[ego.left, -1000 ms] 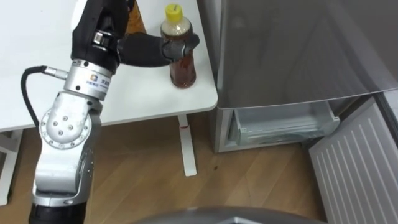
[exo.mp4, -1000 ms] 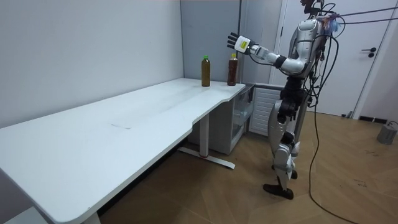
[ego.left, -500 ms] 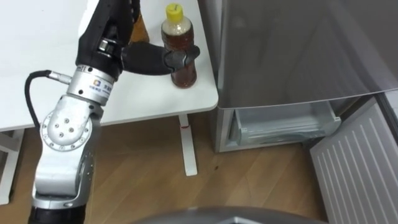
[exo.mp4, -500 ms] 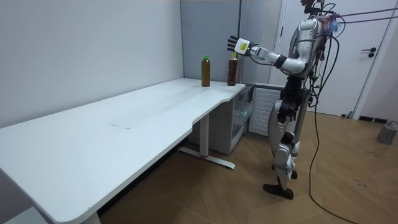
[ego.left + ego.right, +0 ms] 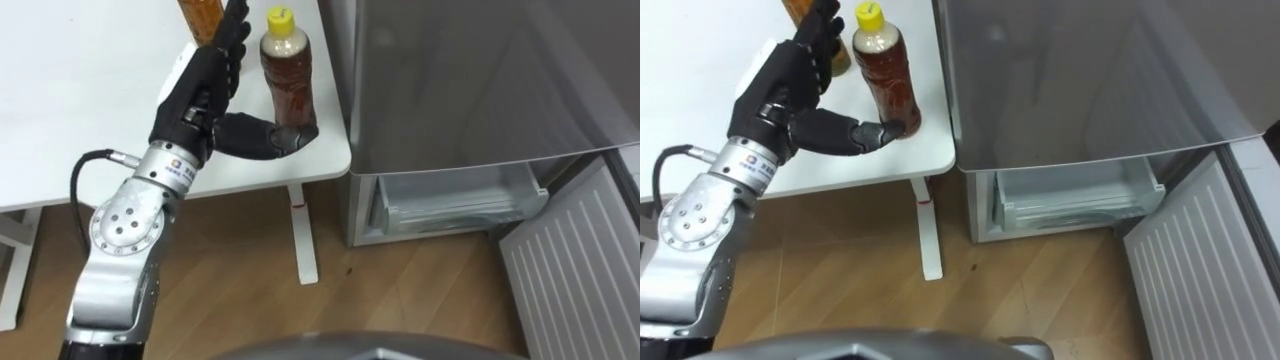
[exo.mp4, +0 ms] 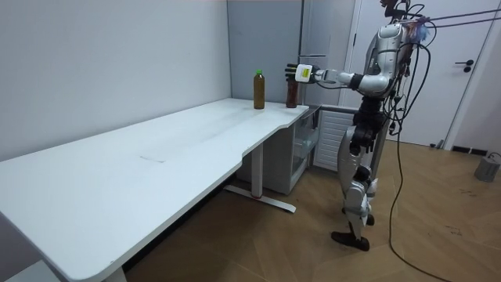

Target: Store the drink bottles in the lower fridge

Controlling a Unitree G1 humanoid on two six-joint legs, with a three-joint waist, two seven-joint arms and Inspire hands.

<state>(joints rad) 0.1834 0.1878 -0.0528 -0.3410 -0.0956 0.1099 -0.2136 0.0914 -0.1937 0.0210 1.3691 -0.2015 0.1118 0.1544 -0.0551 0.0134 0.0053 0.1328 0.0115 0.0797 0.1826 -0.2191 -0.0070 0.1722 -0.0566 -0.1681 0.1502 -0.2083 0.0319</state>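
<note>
Light falls bright and even from overhead. The white table on my left is lit so strongly that it is almost a flat glare, and my left hand stands dark against it. The tea in the bottle glows amber where light passes through. To the right, the grey fridge door carries soft, pale diagonal streaks of reflection, and the clear drawer below it looks pale and lit. In the room view the wooden floor has a mild sheen, with a darker shadow lying under the table.
</note>
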